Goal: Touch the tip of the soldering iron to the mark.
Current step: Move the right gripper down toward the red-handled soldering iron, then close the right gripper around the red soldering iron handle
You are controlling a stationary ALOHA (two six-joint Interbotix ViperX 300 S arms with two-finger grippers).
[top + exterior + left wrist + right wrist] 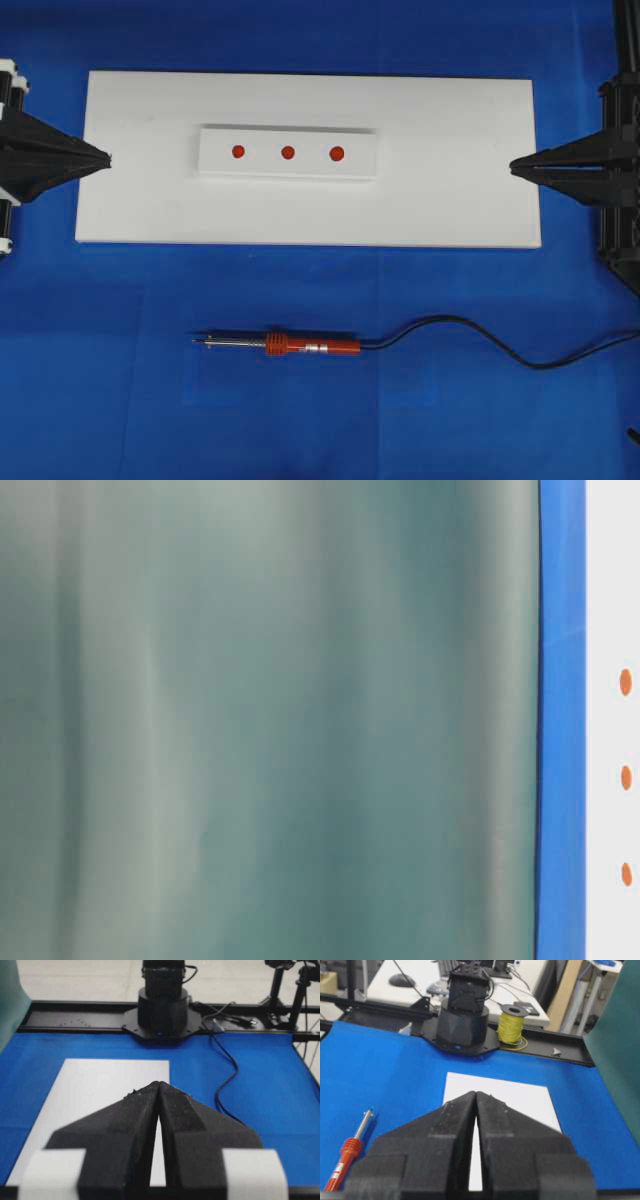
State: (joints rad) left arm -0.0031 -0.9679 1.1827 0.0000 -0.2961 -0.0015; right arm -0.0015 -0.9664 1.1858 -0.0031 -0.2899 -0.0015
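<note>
The soldering iron [290, 346] lies flat on the blue cloth in front of the white board, its tip pointing left and its black cord [480, 340] trailing right. The iron [347, 1157] also shows at the lower left of the right wrist view. Three red marks [287, 153] sit in a row on a raised white strip [215, 152] in the middle of the board; the marks [625, 777] show too in the table-level view. My left gripper [106, 159] rests shut and empty at the board's left edge. At the right edge my right gripper [514, 166] is shut and empty.
The white board [450, 200] lies on blue cloth [120, 380]. A green sheet [270, 720] fills most of the table-level view. The opposite arm's base [162, 1012] and a yellow wire spool [512, 1025] stand beyond the cloth.
</note>
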